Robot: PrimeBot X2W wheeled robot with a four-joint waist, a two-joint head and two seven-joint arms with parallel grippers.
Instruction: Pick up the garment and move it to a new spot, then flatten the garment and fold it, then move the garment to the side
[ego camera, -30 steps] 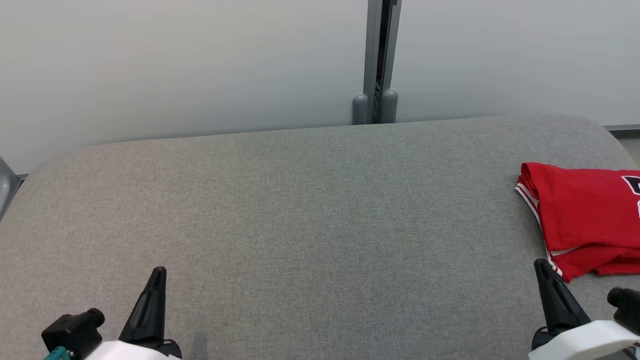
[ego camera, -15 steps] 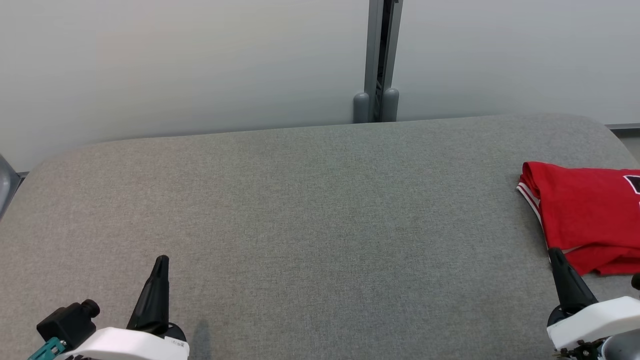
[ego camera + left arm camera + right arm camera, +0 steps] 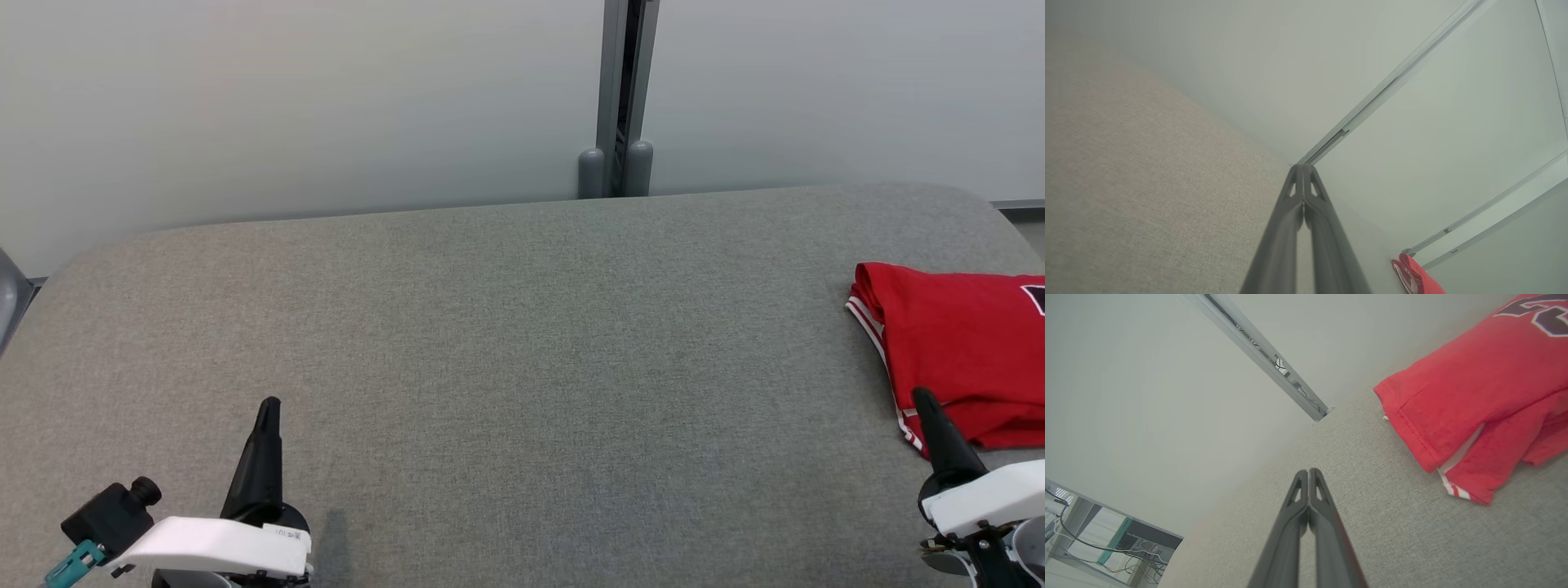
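The garment is a red jersey with white trim and dark lettering, lying folded at the right edge of the grey padded table; part of it runs off the head view. My right gripper is shut with nothing in it, its tip in front of the garment's near edge. In the right wrist view the garment lies up and to the right of the shut right gripper. My left gripper stands shut and empty at the lower left. The left wrist view has the left gripper over bare fabric, the garment far off.
A pale partition wall runs behind the table, with a grey metal post at its seam. The table's wide grey middle lies between my two grippers. A desk frame with cables appears beyond the table's edge in the right wrist view.
Both grippers have risen in the head view, the right one also moving right until its tip overlaps the garment's near edge. The camera has tilted slightly. The garment lies as before.
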